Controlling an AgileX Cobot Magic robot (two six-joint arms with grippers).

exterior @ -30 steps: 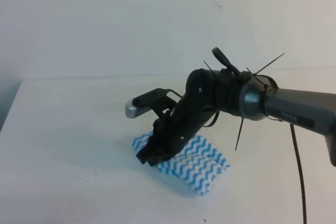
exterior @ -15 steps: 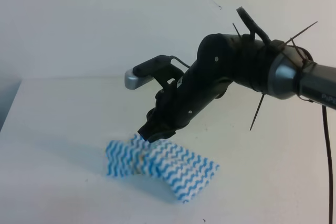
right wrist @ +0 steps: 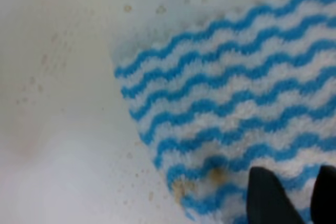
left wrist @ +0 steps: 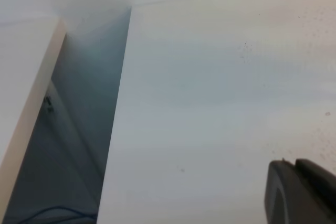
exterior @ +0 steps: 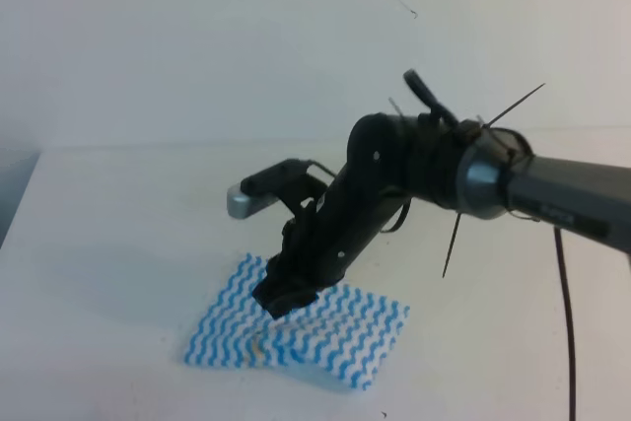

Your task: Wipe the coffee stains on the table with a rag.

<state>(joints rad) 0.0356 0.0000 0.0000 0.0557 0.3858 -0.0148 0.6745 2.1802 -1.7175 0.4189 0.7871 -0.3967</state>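
The blue-and-white wavy-striped rag (exterior: 306,332) lies spread flat on the white table (exterior: 118,244). My right gripper (exterior: 281,301) reaches across the middle and presses down on the rag's upper middle, its fingers parted. In the right wrist view the rag (right wrist: 236,98) fills the right side, with the gripper (right wrist: 296,198) at the bottom right and small orange-brown wet spots on the cloth beside the fingertips (right wrist: 268,195). No coffee blotch shows on the bare table (right wrist: 63,77), only faint brownish specks. The left gripper shows only as a dark tip (left wrist: 302,192) low in the left wrist view.
The table's left edge (left wrist: 123,103) drops to a dark gap beside a pale wall. A pale wall stands behind the table (exterior: 197,46). The right arm's grey link and cable (exterior: 562,283) cross the right side.
The right gripper lifted the rag, then lowered it. The rag now lies flatter and further left than one second ago.
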